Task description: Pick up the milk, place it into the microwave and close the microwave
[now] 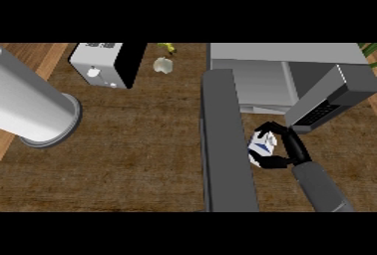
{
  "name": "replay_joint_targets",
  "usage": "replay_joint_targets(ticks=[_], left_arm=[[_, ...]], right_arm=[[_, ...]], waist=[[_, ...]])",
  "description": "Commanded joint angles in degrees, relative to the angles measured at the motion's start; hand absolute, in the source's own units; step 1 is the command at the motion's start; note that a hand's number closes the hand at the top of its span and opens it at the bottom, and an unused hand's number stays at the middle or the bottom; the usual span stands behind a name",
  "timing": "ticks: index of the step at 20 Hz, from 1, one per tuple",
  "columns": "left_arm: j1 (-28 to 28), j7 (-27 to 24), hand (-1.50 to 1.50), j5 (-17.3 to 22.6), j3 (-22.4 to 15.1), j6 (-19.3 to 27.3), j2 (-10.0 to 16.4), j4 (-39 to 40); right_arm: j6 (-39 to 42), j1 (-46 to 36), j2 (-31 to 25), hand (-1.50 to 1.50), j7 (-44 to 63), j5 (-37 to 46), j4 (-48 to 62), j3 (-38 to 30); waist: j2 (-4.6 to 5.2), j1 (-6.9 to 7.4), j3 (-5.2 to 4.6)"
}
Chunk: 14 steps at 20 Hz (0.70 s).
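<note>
Right hand (293,152): black fingers and thumb are curled round the milk, gripping it from its right side; the grey forearm enters from the lower right.
Milk (262,144): a small white carton with blue marking, held in the right hand, just in front of the microwave's open cavity and just right of the open door. Whether it rests on the tabletop or is lifted off it cannot be told.
Microwave (287,52): grey, at the upper right, with its pale cavity showing.
Door (227,149): a long grey slab, swung wide open and reaching down the middle of the view.
Control panel (322,108): a dark keypad on the grey block to the right of the cavity.
Tabletop (125,154): brown wood grain.
Left hand: does not show.
Pale cylinder (33,99): large, with a flanged end, at the left edge.
White and black box (103,64): stands at the upper left, well apart from the milk.
Small pale object (163,64): lies near the top, between the box and the microwave.
</note>
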Motion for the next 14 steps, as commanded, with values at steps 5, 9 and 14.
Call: replay_joint_targets(ticks=[5,9,14], left_arm=[[-0.2,-0.9,-1.5,0.7,0.8,-2.3,0.4,2.5],[0.6,1.5,-1.5,2.8,1.5,-1.7,0.2,-0.7],[1.0,-0.6,-1.5,0.2,0.2,-2.2,-1.4,2.5]], right_arm=[[-4.6,0.7,-2.9,1.5,-6.9,-2.6,3.5,-4.7],[-1.7,1.2,0.0,1.5,-10.6,-3.7,2.4,-4.9],[9.7,-1.2,-1.9,1.5,-9.4,-4.0,0.2,-3.3]], waist=[[0.77,0.41,0.37],[0.51,-0.33,0.31],[0.03,-0.96,0.19]])
